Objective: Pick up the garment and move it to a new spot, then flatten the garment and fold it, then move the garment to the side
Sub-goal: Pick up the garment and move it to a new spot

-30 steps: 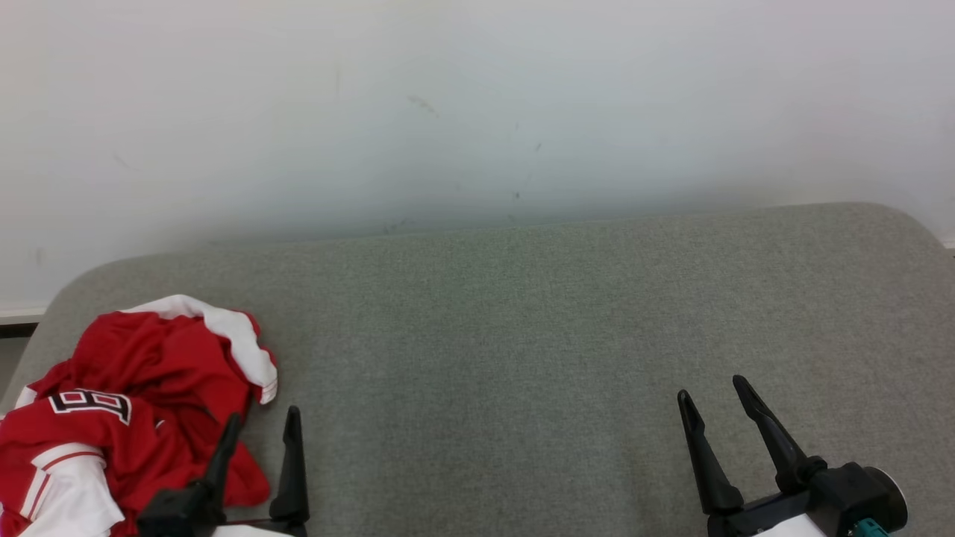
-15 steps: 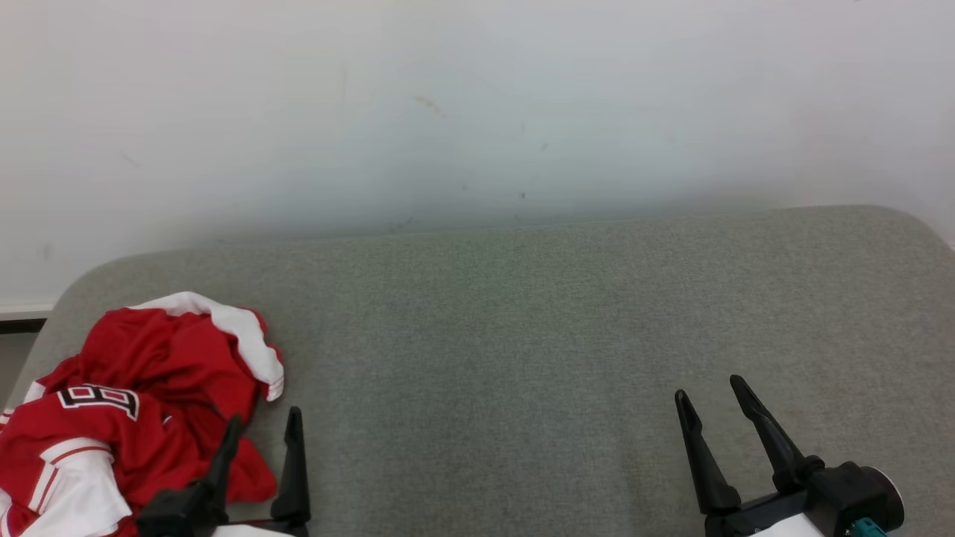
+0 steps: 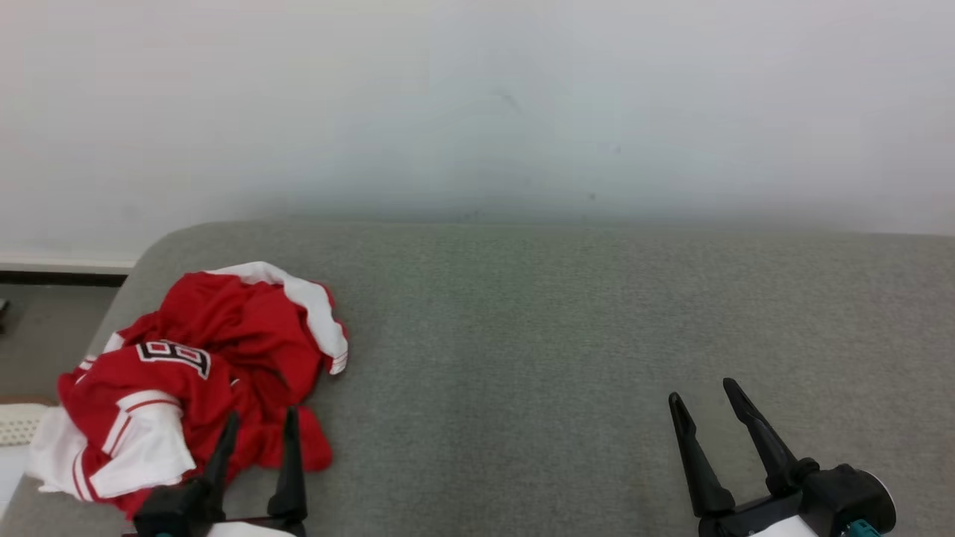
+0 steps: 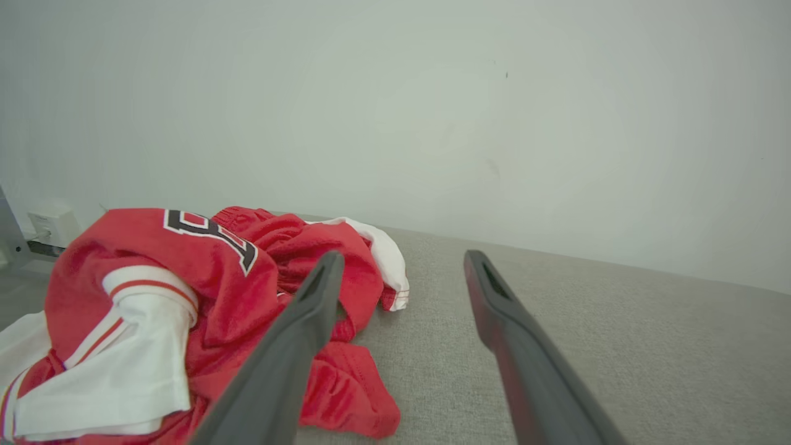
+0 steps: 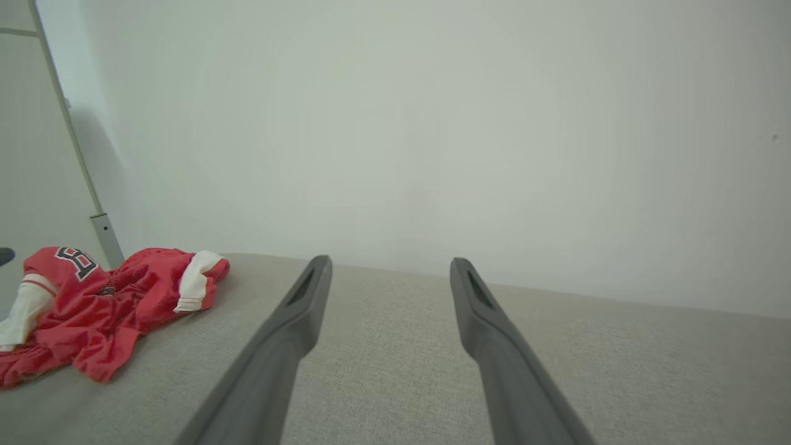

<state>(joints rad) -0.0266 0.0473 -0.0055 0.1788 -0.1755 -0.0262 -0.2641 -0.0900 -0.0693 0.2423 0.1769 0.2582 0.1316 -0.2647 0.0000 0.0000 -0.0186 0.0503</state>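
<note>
Jersey sits crumpled by the left edge of my worktop, open room rightward; left fingers spread above its hem, right fingers spread too

Here's the garment — thin red and white jersey cloth with a faint synthetic sheen, soft and crumpled, its number patch flat and matt — and under it the grey cushion, covered in a coarse woven fabric, matt and slightly nubbly. Behind, the wall is smooth matt paint with a few faint scuffs. The long fingers of the left gripper and right gripper look like dark, smooth, matt plastic.
</note>
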